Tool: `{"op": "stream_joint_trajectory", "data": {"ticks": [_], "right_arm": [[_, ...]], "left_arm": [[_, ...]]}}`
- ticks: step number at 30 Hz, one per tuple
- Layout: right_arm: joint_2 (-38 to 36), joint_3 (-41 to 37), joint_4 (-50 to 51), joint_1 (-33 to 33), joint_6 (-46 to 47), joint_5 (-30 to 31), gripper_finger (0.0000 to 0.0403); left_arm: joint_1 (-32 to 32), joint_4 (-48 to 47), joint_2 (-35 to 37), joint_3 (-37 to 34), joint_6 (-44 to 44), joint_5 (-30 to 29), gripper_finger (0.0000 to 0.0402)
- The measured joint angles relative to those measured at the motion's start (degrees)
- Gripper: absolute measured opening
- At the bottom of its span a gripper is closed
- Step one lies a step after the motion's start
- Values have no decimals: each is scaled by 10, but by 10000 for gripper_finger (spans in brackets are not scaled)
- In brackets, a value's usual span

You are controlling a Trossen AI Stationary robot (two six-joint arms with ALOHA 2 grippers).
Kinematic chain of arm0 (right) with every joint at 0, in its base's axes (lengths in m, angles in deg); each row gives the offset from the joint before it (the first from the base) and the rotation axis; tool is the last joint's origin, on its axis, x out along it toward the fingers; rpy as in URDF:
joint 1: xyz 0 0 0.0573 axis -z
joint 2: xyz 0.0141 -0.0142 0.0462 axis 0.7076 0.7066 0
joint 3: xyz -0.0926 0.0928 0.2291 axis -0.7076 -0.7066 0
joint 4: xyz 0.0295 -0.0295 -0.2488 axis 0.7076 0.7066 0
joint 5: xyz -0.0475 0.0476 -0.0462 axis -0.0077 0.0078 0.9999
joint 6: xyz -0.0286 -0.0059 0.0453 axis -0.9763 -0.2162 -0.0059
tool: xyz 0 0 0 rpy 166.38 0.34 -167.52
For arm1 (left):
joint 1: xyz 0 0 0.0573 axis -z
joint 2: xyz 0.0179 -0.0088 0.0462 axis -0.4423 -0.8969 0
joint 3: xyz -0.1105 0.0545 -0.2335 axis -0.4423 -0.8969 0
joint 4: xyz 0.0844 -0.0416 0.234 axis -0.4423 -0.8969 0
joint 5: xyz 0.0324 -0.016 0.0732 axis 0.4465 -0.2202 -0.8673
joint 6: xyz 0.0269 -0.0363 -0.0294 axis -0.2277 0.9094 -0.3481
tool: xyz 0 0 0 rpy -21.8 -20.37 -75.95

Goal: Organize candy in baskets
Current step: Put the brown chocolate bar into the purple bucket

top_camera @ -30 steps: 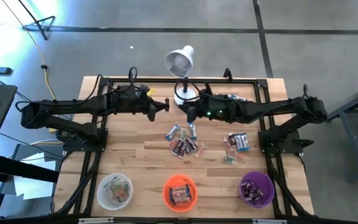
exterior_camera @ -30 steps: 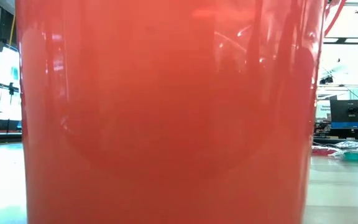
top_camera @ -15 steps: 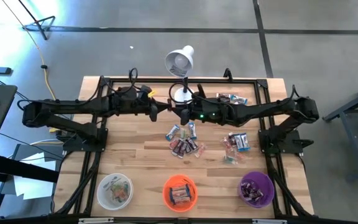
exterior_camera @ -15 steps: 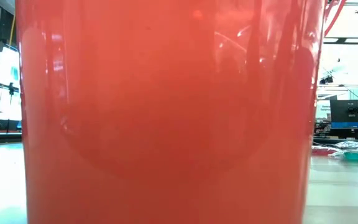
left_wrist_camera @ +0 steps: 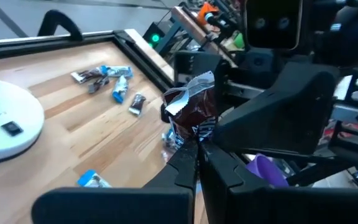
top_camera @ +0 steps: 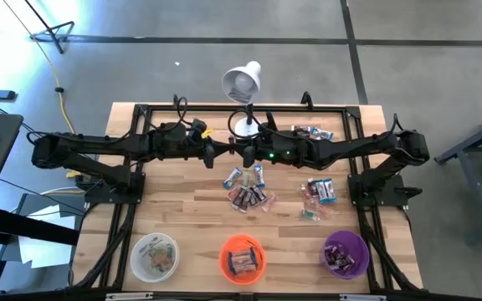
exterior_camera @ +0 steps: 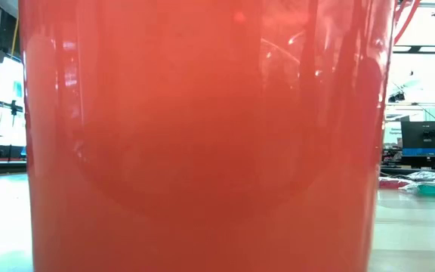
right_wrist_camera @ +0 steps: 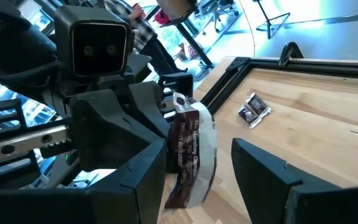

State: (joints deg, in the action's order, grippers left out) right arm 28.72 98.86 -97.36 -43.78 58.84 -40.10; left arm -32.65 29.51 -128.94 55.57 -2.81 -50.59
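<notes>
The 2 arms meet above the far-middle of the counter (top_camera: 182,209), close in front of the white desk lamp (top_camera: 243,84), in what looks like a candy handover. The left hand (left_wrist_camera: 197,146) is clamped shut on the lower end of a dark brown wrapped candy (left_wrist_camera: 191,115), which stands roughly upright with its torn-looking silver end uppermost. The right hand (right_wrist_camera: 197,168) faces it head-on with fingers spread apart, and the same candy (right_wrist_camera: 190,152) hangs between those 2 fingers, its long axis running along the gap; whether either finger touches the wrapper cannot be told.

So the candy lies straight ahead of the right hand and already inside its reach, while the left hand alone carries it. The coming move seems to turn on the right fingers closing across the wrapper's narrow width before the left lets go.

Loose candies (top_camera: 248,188) lie in a cluster at mid-counter, more (top_camera: 318,194) toward the right edge, and a few (top_camera: 308,131) near the far edge. Along the near edge stand 3 baskets: white (top_camera: 155,256) toward the left corner, orange (top_camera: 242,257) in the middle, purple (top_camera: 345,254) toward the right corner, each already holding some candy. The orange basket fills the low view.
</notes>
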Motion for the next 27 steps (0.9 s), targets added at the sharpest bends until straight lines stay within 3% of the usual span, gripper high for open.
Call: {"op": "stream_joint_trajectory", "data": {"ticks": [19, 23, 27], "right_arm": [[-2, 0, -29, 0, -12, -17, 171], [-1, 0, -26, 0, -17, -20, 138], [0, 0, -21, 0, -17, -20, 76]], "left_arm": [[17, 1, -60, 59, -40, 2, 0], [17, -11, -57, 60, -40, 4, 0], [17, -19, -56, 61, -40, 4, 0]]}}
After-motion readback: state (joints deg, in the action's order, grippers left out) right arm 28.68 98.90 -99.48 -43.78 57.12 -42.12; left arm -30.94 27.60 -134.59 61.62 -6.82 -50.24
